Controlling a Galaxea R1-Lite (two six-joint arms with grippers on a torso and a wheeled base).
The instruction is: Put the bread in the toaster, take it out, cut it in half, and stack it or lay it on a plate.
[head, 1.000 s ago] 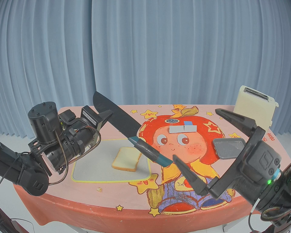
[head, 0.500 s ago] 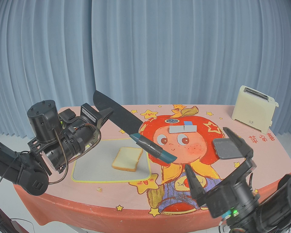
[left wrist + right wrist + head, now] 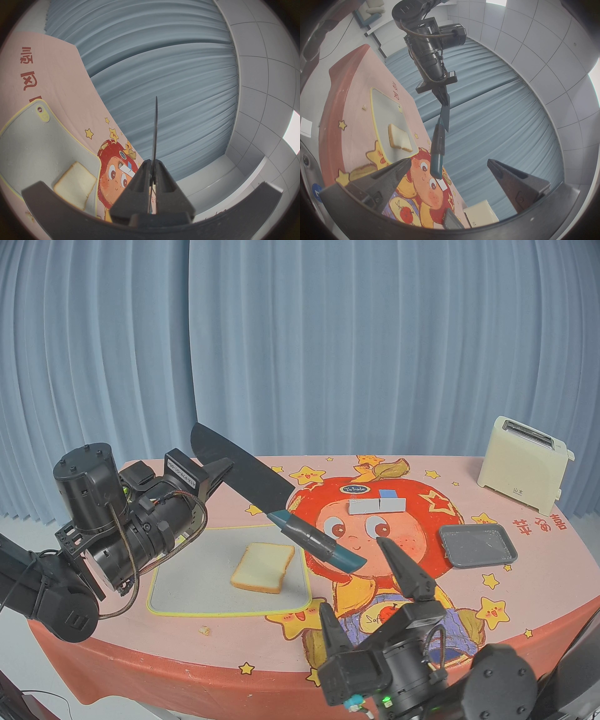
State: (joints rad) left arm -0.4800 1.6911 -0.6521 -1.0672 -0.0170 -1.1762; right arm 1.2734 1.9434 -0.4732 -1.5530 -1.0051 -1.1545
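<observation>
A pink tablecloth printed with a cartoon girl covers the table, with blue-grey pleated curtains behind. The wrist views add a white tiled ceiling above the curtains. Over the far left corner of the single grey, yellow-rimmed cutting board, the left gripper is clamped on the black blade of the one teal-handled knife. One slice of white bread lies on the board's right half. Right of the board, the right gripper hangs spread wide, holding nothing. Farther right are one grey tray and one cream toaster.
</observation>
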